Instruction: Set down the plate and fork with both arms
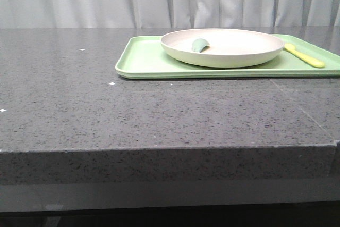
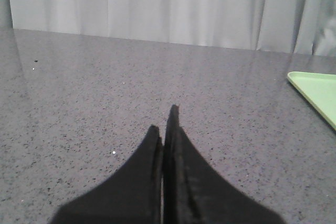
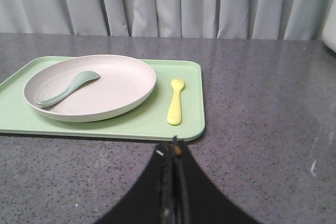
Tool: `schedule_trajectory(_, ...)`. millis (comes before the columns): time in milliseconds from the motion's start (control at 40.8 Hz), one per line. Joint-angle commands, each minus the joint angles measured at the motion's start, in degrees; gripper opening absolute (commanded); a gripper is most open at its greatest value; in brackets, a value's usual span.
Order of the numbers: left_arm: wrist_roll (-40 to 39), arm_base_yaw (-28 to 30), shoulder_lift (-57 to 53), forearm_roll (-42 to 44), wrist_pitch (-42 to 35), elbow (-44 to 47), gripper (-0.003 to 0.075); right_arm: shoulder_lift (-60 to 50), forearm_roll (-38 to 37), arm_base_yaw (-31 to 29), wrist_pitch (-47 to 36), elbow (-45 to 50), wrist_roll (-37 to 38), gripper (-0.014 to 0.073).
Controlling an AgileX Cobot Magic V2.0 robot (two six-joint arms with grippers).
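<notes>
The cream-white plate (image 1: 222,47) rests on a light-green tray (image 1: 143,59) at the far right of the table; it also shows in the right wrist view (image 3: 110,85). The pale-yellow fork (image 1: 305,56) lies on the tray to the right of the plate, also seen in the right wrist view (image 3: 175,101). My right gripper (image 3: 174,148) is shut and empty, just short of the tray's near edge. My left gripper (image 2: 164,121) is shut and empty over bare table, well left of the tray corner (image 2: 317,93). Neither gripper shows in the front view.
A grey-green spoon-like utensil (image 3: 68,87) lies in the plate, also in the front view (image 1: 200,44). Grey curtains hang behind the dark speckled table (image 1: 79,104). The table's front edge (image 1: 159,150) runs across the front view.
</notes>
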Motion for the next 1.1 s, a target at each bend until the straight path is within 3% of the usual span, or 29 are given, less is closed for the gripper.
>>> schedule_trajectory(0, 0.08, 0.53, -1.47, -0.02, -8.29, 1.69, -0.0018, 0.67, -0.49, 0.11, -5.09, -1.5, -0.36, -0.0065)
schedule_trajectory(343, 0.08, 0.53, -1.24, -0.13, -15.89, 11.17, -0.0018, 0.67, -0.49, 0.11, -5.09, -1.5, -0.36, -0.0065)
schedule_trajectory(1078, 0.08, 0.53, -1.24, -0.13, -13.61, 11.06, -0.0018, 0.67, -0.49, 0.11, -5.09, -1.5, -0.36, -0.0065)
